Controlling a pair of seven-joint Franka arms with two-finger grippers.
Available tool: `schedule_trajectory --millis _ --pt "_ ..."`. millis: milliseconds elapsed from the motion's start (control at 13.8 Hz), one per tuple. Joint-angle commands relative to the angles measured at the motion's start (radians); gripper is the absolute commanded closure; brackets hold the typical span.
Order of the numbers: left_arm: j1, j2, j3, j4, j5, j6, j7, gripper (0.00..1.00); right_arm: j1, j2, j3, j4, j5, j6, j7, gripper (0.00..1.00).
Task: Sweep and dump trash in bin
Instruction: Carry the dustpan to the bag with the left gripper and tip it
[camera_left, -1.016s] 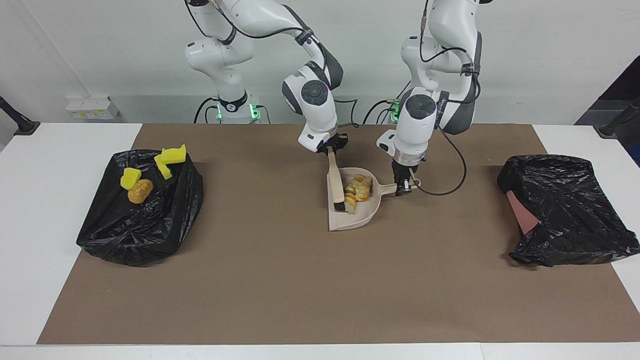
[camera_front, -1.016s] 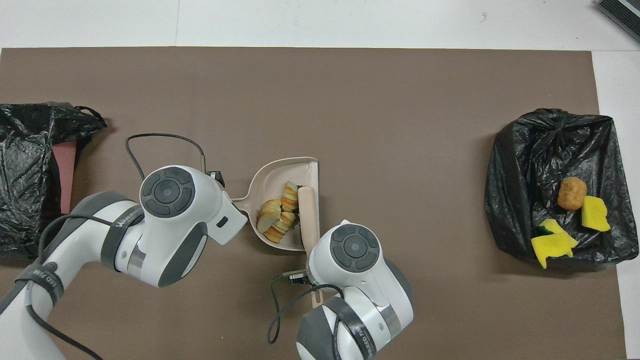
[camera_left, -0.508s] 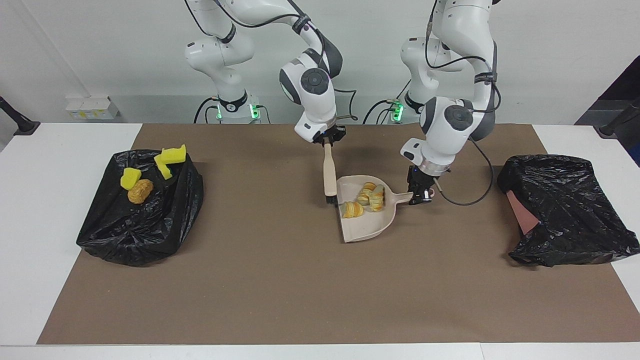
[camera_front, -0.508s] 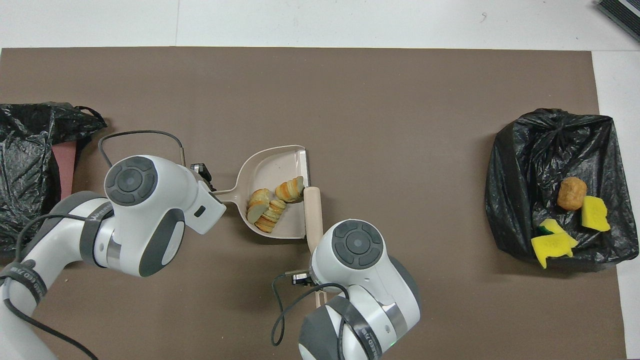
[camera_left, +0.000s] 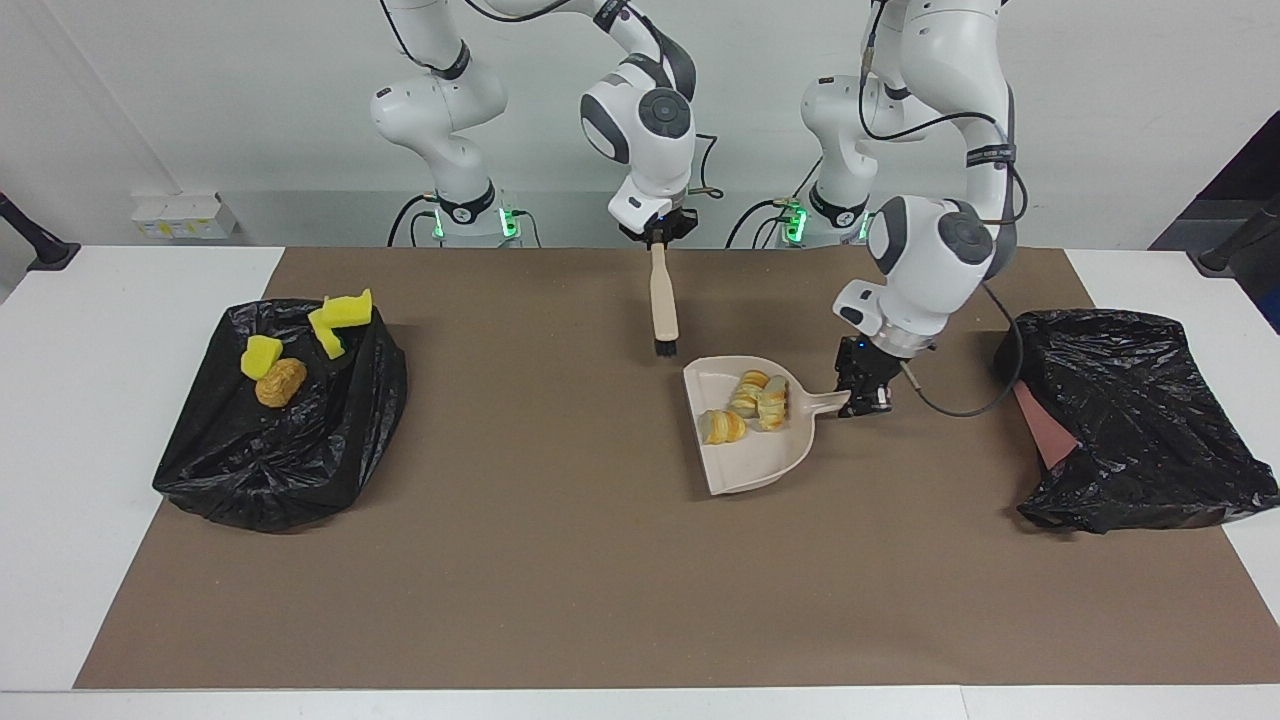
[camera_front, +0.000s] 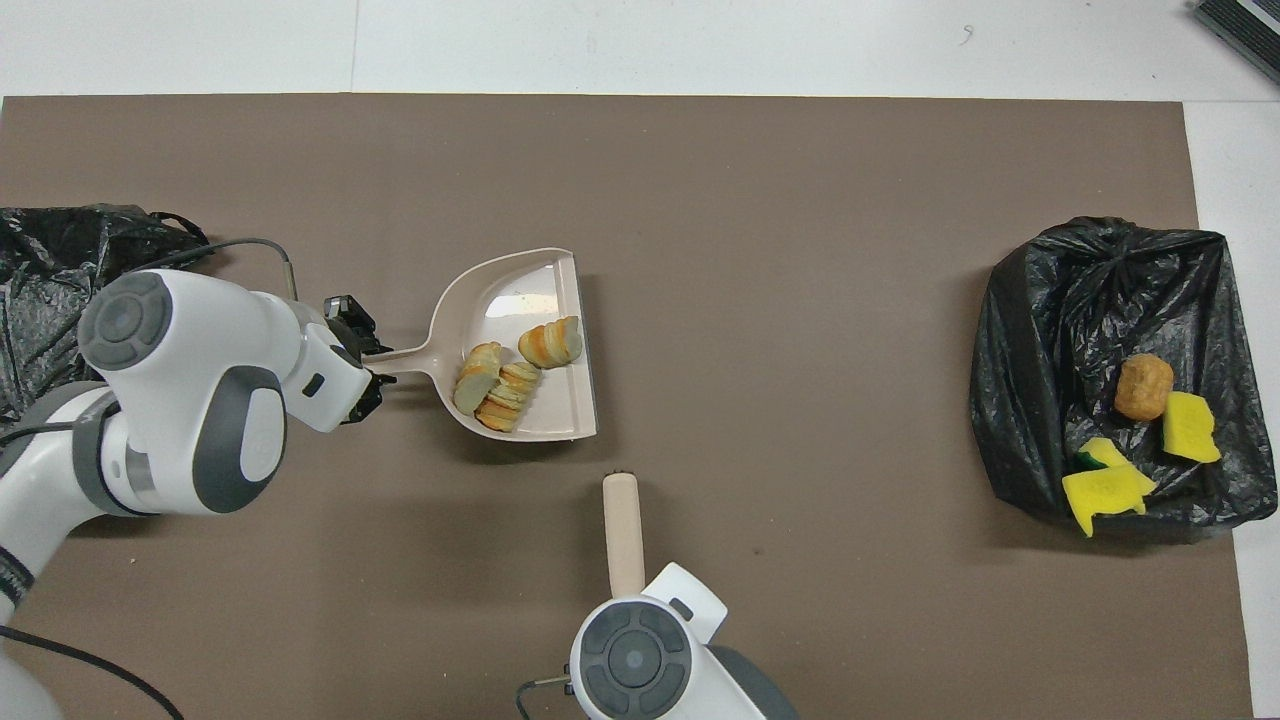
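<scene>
- since a second ago both arms have pulled apart: brush (camera_left: 661, 312) lifted out of the dustpan (camera_left: 752, 466) and drawn back toward the robots; dustpan carried toward the left arm's end of the table, pastry load shifted inside it.
- left gripper (camera_left: 868, 396) clamped on the dustpan's handle tip, fingers closed narrow around it. pan looks raised off the brown mat (camera_left: 560, 580), roughly level, mouth facing the right arm's end.
- pale golden pastry chunks (camera_left: 748, 406) sit in the pan, bunched toward the handle end and the side nearer the robots; one chunk a little apart from the rest in the overhead view (camera_front: 550, 342).
- right gripper (camera_left: 657, 240) shut tight on the top of the brush handle; brush is held slanted, nearly level, black bristles down, over the mat, clear of the pan and of the mat.
- black bin bag (camera_left: 1140, 420) at the left arm's end, just beside the left gripper; pinkish bin wall shows at its opening.
- second black bag (camera_left: 280, 440) at the right arm's end, well apart from the pan. on it: yellow sponge bits (camera_left: 262, 355), a green-backed one (camera_front: 1100, 478) among them, and an orange-brown lump (camera_left: 281, 383) touching one yellow bit.
- no loose scraps seen on the mat.
</scene>
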Motion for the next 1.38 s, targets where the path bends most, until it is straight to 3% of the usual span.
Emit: schedule_trajectory --millis 0,435,580,653,725,1016,1306 --pt "0.062 0.011 -0.007 0.134 -0.026 -0.129 0.039 1.0 0.007 -0.01 0.001 -0.066 -0.005 0.055 0.005 1.0" --pt "0.214 0.014 -0.005 0.351 -0.014 -0.397 0.043 1.0 0.006 0.04 0.001 -0.072 -0.002 0.151 0.074 0.99" --pt "0.262 0.034 -0.003 0.403 -0.006 -0.449 0.098 1.0 -0.003 0.054 0.001 -0.056 -0.002 0.144 0.057 0.52" --pt "0.299 0.043 -0.003 0.435 -0.005 -0.481 0.146 1.0 -0.003 0.059 0.0 -0.049 -0.01 0.141 0.053 0.21" --pt "0.332 0.057 -0.002 0.461 -0.005 -0.505 0.192 1.0 -0.005 0.063 -0.002 -0.039 -0.022 0.142 0.039 0.0" --pt "0.441 0.069 0.003 0.487 0.063 -0.529 0.307 1.0 -0.112 0.065 -0.008 0.049 -0.12 0.141 0.019 0.0" --pt "0.569 0.137 0.006 0.63 0.136 -0.607 0.419 1.0 -0.262 0.065 -0.01 0.167 -0.227 0.135 0.008 0.0"
